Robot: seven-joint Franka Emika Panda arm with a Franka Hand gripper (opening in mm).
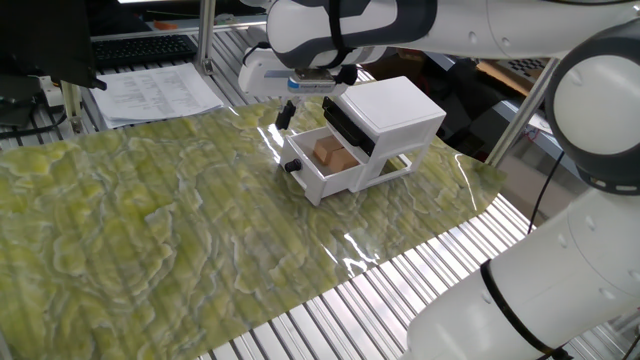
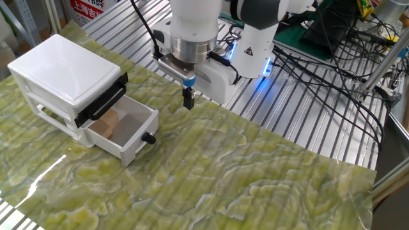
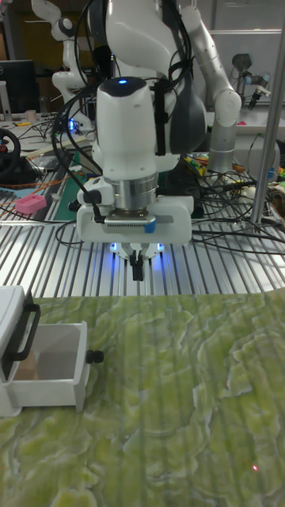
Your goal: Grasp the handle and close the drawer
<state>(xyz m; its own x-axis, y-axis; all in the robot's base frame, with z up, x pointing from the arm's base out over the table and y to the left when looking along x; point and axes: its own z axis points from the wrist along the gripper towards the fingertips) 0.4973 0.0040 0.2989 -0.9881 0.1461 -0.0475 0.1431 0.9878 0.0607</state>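
At the surface's [image 2: 268, 185] far edge, gripper [image 2: 188, 101] hanging above the mat, fingers pressed together, holding nothing, well apart from everything. Drawer [image 2: 125, 136] pulled out from the cabinet [image 2: 64, 76], a brown block [image 2: 107, 121] inside; handle [image 2: 149, 138] jutting from the drawer front, at about 7 o'clock from the gripper in the other fixed view. Best approach, as a judgement: open the fingers first, descend to knob height, line up square with the drawer front, clamp around the knob, then push straight in along the drawer's travel.
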